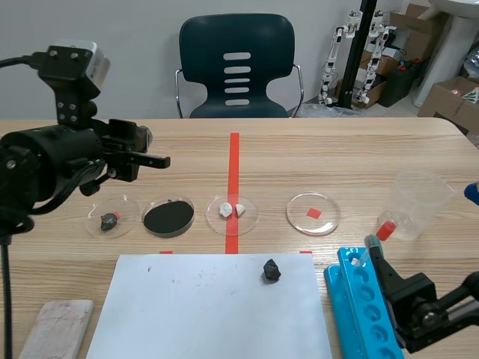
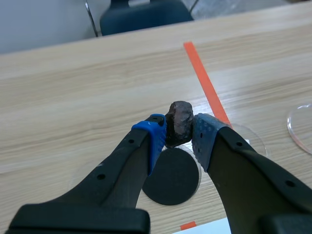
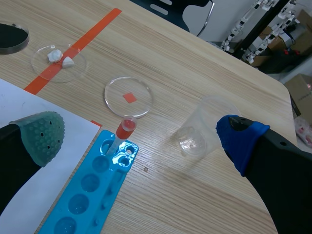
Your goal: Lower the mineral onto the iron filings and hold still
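Observation:
My left gripper (image 2: 178, 131) is shut on a dark brown mineral (image 2: 179, 123), pinched between its blue pads. It hangs in the air above a round dish of black iron filings (image 2: 171, 177), apart from them. In the scene view the left gripper (image 1: 153, 159) is raised over the table's left side, above and slightly behind the filings dish (image 1: 168, 216). My right gripper (image 3: 144, 141) stands open low at the front right (image 1: 378, 254), with nothing between its fingers.
Along the row stand a dish with a dark stone (image 1: 111, 220), a dish with white pieces (image 1: 232, 210), a dish with a red square (image 1: 313, 213) and a clear cup (image 1: 415, 202). A blue tube rack (image 1: 367, 299), white paper (image 1: 209, 314) bearing another dark rock (image 1: 271, 270), and a grey slab (image 1: 56, 329) lie in front.

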You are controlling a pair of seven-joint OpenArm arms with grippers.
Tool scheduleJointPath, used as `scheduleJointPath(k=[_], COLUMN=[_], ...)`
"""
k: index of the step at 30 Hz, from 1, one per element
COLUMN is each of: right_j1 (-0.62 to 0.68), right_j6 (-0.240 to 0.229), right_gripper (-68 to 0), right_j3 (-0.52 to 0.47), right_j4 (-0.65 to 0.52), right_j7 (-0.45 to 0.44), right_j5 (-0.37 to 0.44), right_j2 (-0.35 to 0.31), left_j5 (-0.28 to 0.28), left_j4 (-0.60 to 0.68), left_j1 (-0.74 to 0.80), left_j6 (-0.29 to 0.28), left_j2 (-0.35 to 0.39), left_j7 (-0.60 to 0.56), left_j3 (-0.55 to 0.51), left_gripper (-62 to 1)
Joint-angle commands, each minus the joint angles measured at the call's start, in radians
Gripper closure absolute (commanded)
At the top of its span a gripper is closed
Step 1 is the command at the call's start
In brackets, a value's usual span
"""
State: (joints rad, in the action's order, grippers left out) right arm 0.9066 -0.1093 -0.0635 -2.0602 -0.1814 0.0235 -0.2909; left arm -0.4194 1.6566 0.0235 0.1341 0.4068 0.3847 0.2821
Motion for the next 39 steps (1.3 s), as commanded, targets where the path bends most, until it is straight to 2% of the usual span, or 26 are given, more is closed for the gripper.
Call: scheduleJointPath(k=[1, 4, 6, 8, 11, 14, 19, 22, 39], right_j1=[-0.009, -0.009, -0.009, -0.009, -0.009, -0.009, -0.009, -0.009, -0.009], right_j6=[0.006, 0.006, 0.006, 0.006, 0.006, 0.006, 0.006, 0.006, 0.006], right_gripper=[-67.9, -67.9, -67.9, -67.9, -67.9, -67.9, -67.9, -67.9, -67.9], right_j3=[-0.003, -0.003, -0.003, -0.003, -0.003, -0.003, -0.003, -0.003, -0.003], right_j4=[-0.018, -0.018, -0.018, -0.018, -0.018, -0.018, -0.018, -0.018, -0.018], right_j7=[-0.014, -0.015, -0.015, -0.015, -0.014, -0.014, -0.014, -0.002, -0.001], right_j5=[0.006, 0.006, 0.006, 0.006, 0.006, 0.006, 0.006, 0.006, 0.006], right_j2=[0.0, 0.0, 0.0, 0.0, 0.0, 0.0, 0.0, 0.0, 0.0], left_j5=[-0.002, -0.001, 0.012, 0.033, 0.069, 0.099, 0.18, 0.207, 0.208], left_j4=[0.04, 0.113, 0.153, 0.192, 0.246, 0.287, 0.328, 0.331, 0.331], left_j1=[0.043, 0.142, 0.202, 0.255, 0.32, 0.391, 0.498, 0.536, 0.556], left_j6=[-0.077, -0.231, -0.31, -0.37, -0.417, -0.443, -0.444, -0.444, -0.444], left_j2=[0.01, 0.027, 0.029, 0.029, 0.029, 0.029, 0.029, 0.029, 0.029], left_j7=[-0.052, -0.123, -0.165, -0.192, -0.217, -0.278, -0.396, -0.435, -0.414], left_j3=[-0.04, -0.106, -0.15, -0.187, -0.218, -0.238, -0.245, -0.245, -0.245], left_gripper=[-11.9, -11.9, -11.9, -11.9, -11.9, -11.9, -11.9, -11.9, -11.9])
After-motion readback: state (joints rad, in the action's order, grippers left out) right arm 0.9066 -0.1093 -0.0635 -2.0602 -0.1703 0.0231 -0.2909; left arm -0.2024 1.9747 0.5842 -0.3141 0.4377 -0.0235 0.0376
